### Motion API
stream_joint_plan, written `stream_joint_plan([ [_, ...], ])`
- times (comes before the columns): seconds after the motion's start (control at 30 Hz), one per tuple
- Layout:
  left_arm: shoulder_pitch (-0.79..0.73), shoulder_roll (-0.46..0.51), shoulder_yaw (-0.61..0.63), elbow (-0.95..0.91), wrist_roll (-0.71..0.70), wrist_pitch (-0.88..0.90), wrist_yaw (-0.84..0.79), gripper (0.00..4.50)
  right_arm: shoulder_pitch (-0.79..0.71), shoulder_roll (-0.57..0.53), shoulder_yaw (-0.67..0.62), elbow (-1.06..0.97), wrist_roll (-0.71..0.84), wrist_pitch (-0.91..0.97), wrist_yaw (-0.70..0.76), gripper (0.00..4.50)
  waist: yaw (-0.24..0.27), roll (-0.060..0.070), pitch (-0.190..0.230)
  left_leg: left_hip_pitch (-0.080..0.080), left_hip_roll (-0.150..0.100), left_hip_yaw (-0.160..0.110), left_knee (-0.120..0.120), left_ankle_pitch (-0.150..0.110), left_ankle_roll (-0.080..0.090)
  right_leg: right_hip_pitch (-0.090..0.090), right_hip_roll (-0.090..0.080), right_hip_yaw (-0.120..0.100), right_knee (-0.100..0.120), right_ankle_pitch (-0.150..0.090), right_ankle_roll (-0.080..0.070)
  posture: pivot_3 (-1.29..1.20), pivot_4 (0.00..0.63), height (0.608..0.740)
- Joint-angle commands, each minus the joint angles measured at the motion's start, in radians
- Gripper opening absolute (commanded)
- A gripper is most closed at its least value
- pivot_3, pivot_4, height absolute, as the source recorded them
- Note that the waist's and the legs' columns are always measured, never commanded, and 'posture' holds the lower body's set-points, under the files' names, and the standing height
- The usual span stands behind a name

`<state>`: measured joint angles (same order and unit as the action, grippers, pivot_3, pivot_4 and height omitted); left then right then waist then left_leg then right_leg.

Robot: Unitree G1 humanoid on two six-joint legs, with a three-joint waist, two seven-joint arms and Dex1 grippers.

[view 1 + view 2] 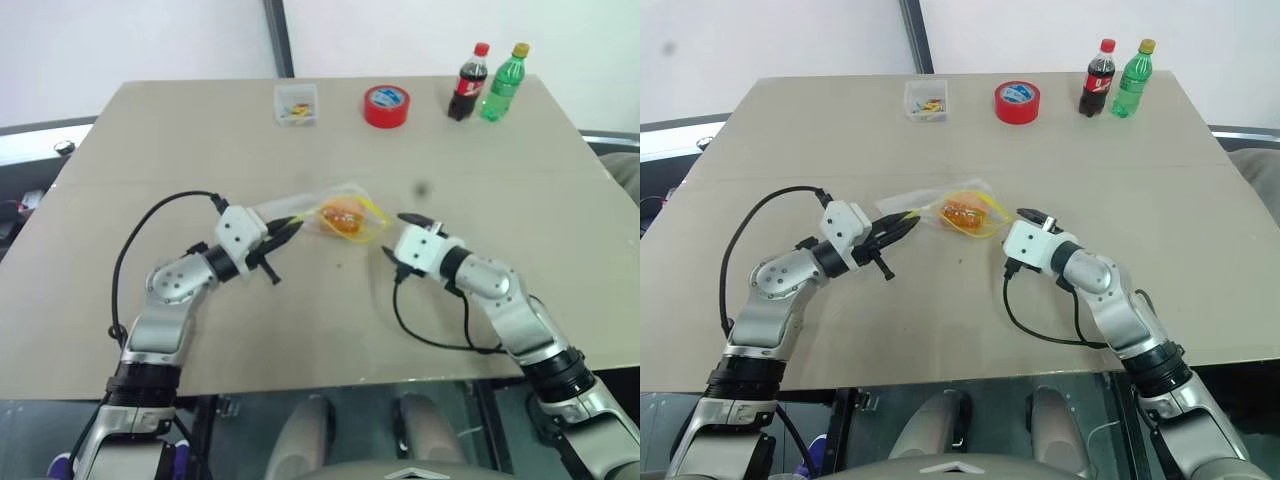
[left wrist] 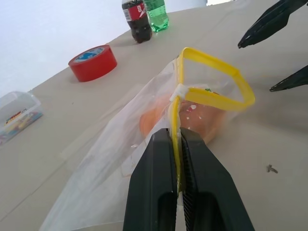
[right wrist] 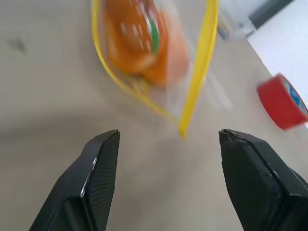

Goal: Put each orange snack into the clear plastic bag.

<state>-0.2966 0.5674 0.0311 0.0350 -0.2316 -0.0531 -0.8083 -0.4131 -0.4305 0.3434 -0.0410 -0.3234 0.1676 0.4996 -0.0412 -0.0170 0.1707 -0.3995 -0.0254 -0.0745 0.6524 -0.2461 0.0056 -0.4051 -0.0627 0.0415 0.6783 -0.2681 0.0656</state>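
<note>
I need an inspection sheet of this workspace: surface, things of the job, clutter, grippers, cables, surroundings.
Surface: beige table; a small dark speck right of the bag.
Job's things: orange snacks lie inside the clear plastic bag, whose yellow-edged mouth stands open; I cannot separate the two pieces.
Clutter: small clear box, red tape roll, cola bottle and green bottle, all along the far edge.
Grippers: left gripper shut on the bag's yellow strip; right gripper open, empty, just in front of the bag's mouth.
Cables: a black cable loops beside each arm.
Surroundings: pale wall behind the table.
</note>
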Motion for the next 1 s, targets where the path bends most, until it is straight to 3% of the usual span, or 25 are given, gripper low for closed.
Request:
stream_joint_plan([
  [0.03, -0.022, 0.001, 0.015, -0.018, -0.02, -0.011, -0.014, 0.0, -0.078, 0.049, 0.016, 0.101, -0.028, -0.063, -0.05, 3.33, -0.004, 0.0, 0.0, 0.0, 0.0, 0.0, 0.0, 0.0, 0.0, 0.0, 0.0, 0.0, 0.0, 0.0, 0.0, 0.0, 0.15, 0.74],
  [0.13, -0.022, 0.003, 0.015, -0.024, -0.018, -0.013, -0.018, 0.0, -0.119, 0.085, 0.011, 0.167, -0.011, -0.101, -0.051, 3.33, -0.001, 0.0, 0.0, 0.001, 0.001, 0.0, 0.0, 0.0, 0.0, 0.0, 0.001, 0.0, 0.0, 0.0, 0.0, 0.0, 0.15, 0.74],
  [0.2, -0.02, 0.006, 0.015, -0.029, -0.014, -0.016, -0.021, 0.0, -0.14, 0.099, 0.006, 0.195, -0.007, -0.123, -0.051, 2.8, 0.0, 0.0, 0.0, 0.0, 0.0, 0.0, 0.0, 0.0, 0.0, 0.0, 0.0, 0.0, 0.0, 0.0, 0.0, 0.0, 0.15, 0.74],
  [0.3, -0.015, 0.008, 0.019, -0.037, -0.013, -0.014, -0.019, 0.0, -0.15, 0.1, 0.005, 0.199, 0.005, -0.143, -0.019, 1.63, 0.002, 0.0, 0.0, 0.0, 0.0, 0.0, 0.0, 0.0, 0.0, 0.0, -0.001, 0.0, -0.001, 0.0, 0.0, 0.0, 0.15, 0.74],
  [0.4, -0.01, 0.01, 0.021, -0.043, -0.011, -0.016, -0.016, 0.0, -0.147, 0.088, 0.001, 0.199, -0.001, -0.155, -0.013, 0.03, 0.001, 0.0, 0.0, 0.0, 0.0, 0.0, 0.0, 0.0, 0.0, 0.0, 0.0, 0.0, -0.001, 0.0, 0.0, 0.0, 0.15, 0.74],
  [0.6, -0.08, -0.004, 0.036, -0.024, -0.048, 0.029, -0.007, 0.0, -0.205, 0.042, -0.105, 0.161, 0.025, -0.131, -0.033, 0.03, 0.002, 0.0, 0.0, 0.0, 0.0, 0.0, 0.0, 0.0, 0.0, 0.0, 0.0, 0.0, 0.0, 0.0, 0.0, 0.0, 0.15, 0.74],
  [0.83, -0.413, -0.038, 0.027, 0.292, -0.001, -0.035, 0.011, 0.0, -0.387, -0.088, -0.2, 0.258, -0.004, -0.134, -0.085, 0.03, 0.006, -0.001, 0.001, 0.0, -0.004, -0.001, 0.001, 0.0, 0.0, 0.001, -0.001, -0.001, 0.0, 0.0, 0.0, 0.0, 0.15, 0.74],
  [1.0, -0.508, -0.053, 0.0, 0.406, 0.04, -0.158, -0.02, 0.0, -0.407, -0.16, -0.234, 0.226, 0.012, -0.124, -0.084, 0.03, -0.004, -0.002, 0.001, -0.003, -0.004, 0.0, -0.001, 0.002, -0.004, -0.001, -0.001, 0.0, -0.004, 0.0, 0.0, 0.0, 0.15, 0.74],
])
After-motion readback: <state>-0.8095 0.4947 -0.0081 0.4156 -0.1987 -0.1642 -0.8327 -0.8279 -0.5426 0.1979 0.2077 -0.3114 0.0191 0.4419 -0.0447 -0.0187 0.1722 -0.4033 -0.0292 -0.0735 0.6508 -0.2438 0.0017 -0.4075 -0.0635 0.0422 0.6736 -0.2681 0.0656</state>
